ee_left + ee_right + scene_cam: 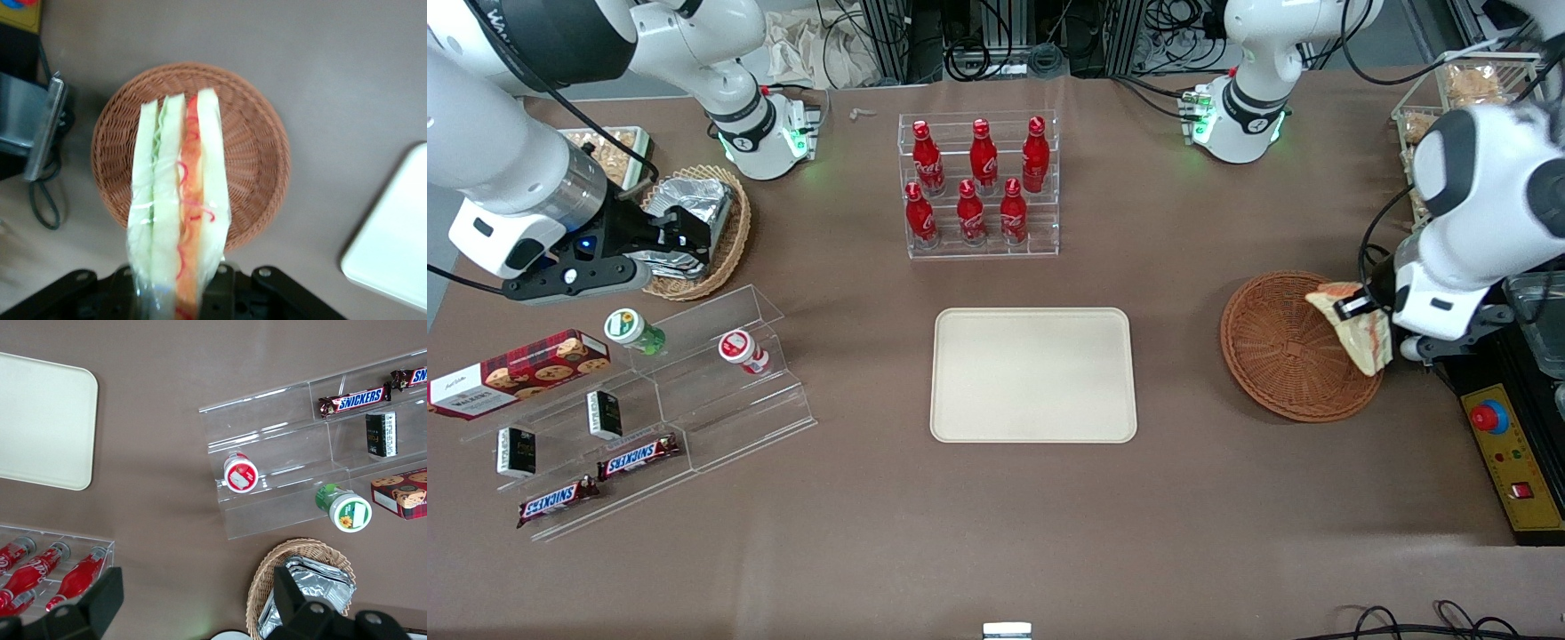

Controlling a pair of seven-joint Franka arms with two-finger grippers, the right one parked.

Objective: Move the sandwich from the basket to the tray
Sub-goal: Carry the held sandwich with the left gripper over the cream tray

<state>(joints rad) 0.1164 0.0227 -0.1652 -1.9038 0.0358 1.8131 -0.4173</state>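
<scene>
Wicker basket (1280,351) | hand (1356,307) grips sandwich (179,200) above; tray (1034,374) bare

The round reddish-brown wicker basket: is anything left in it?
Empty. The wicker basket shows only bare weave; the plastic-wrapped triangular sandwich hangs above it, clamped in the gripper. The cream tray is bare.

The hand (1356,307) hangs above the basket (1272,356) rim at the working arm's end of the table (996,533), clamped on the sandwich (1356,333). Between basket and tray (1033,374) lies bare brown table, an open lane with nothing standing in it. The tray's surface is bare. The rack of red bottles (978,182) stands farther from the front camera than the tray, off that lane. The clear stepped shelves (649,400) sit toward the parked arm's end, well apart.
</scene>
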